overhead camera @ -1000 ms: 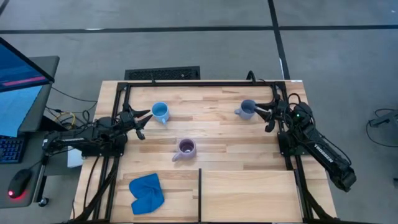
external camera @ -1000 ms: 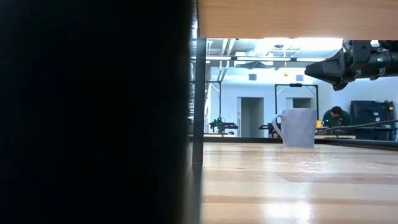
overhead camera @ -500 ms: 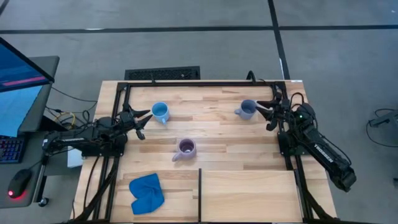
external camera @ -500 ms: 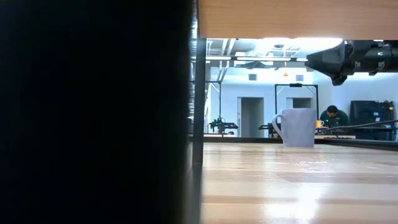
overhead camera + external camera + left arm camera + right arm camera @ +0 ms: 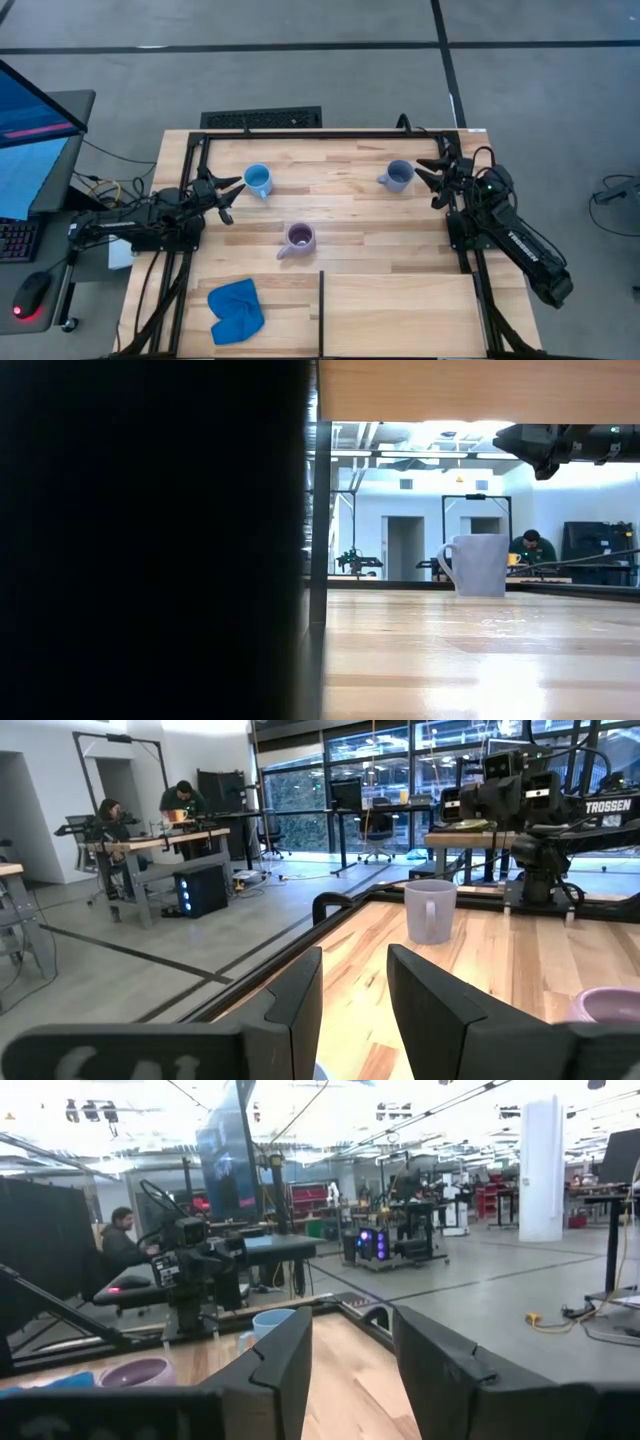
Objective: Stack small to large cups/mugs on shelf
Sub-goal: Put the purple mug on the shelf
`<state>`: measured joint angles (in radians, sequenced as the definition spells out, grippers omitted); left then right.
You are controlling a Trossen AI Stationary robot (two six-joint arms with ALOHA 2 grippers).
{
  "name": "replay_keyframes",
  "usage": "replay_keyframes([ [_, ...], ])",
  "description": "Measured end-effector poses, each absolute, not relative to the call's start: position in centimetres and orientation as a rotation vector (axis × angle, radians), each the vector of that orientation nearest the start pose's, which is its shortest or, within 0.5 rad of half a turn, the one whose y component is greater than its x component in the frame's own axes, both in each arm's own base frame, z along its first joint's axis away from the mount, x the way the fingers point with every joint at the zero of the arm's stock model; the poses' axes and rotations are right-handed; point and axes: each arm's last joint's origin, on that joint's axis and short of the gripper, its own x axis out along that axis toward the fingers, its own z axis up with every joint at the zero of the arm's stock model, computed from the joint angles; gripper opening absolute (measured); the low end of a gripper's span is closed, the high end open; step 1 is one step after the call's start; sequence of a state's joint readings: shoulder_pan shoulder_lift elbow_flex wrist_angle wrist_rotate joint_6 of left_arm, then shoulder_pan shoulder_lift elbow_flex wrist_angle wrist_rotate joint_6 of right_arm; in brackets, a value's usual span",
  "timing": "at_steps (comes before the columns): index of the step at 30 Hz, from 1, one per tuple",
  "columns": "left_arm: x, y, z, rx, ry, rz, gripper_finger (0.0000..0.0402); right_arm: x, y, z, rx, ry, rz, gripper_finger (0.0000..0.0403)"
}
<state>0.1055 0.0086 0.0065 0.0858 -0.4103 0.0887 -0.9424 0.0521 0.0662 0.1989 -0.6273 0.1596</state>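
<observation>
Three mugs stand upright on the tabletop (image 5: 350, 215): a sky-blue one (image 5: 258, 181) at the far left, a grey-blue one (image 5: 397, 176) at the far right, also seen in the low view, and a lilac one (image 5: 299, 238) in the middle. My left gripper (image 5: 232, 198) stands open just left of the sky-blue mug, clear of it. My right gripper (image 5: 428, 184) is open just right of the grey-blue mug, raised above the table (image 5: 545, 445). The shelf (image 5: 400, 310) is the smaller panel at the near edge.
A bright blue cloth (image 5: 236, 310) lies at the near left. A black upright rail (image 5: 321, 300) divides the near panel. Black frame rails (image 5: 330, 134) run round the table. People sit at desks beyond the table (image 5: 540, 545). A monitor (image 5: 30, 130) stands left of the table.
My right gripper has risen and tipped its fingers slightly upward beside the grey-blue mug. The mugs have stayed where they were.
</observation>
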Motion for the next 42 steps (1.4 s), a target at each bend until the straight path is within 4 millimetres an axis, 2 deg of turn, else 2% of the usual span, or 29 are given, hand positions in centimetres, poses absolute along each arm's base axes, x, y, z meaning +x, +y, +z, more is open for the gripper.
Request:
replay_keyframes([
  [8, 9.3, 2.1, 17.3, 0.074, -0.061, 0.518, 0.0108, 6.6, -6.2, 20.1, -0.001, -0.186, -0.299, 0.0163],
  [14, 9.3, 2.1, 17.3, 0.075, -0.061, 0.519, 0.0108, 6.5, -6.0, 21.1, 0.022, -0.270, -0.278, 0.0163],
  [25, 9.3, 2.1, 17.3, 0.075, -0.060, 0.518, 0.0108, 6.4, -5.6, 22.0, -0.040, -0.338, -0.243, 0.0157],
  [35, 9.3, 2.1, 17.3, 0.075, -0.060, 0.519, 0.0108, 6.0, -3.9, 26.5, -0.098, -0.421, -0.125, 0.0134],
  [42, 9.3, 2.1, 17.3, 0.075, -0.060, 0.519, 0.0108, 7.4, -4.4, 29.5, -0.084, -0.380, -0.064, 0.0131],
])
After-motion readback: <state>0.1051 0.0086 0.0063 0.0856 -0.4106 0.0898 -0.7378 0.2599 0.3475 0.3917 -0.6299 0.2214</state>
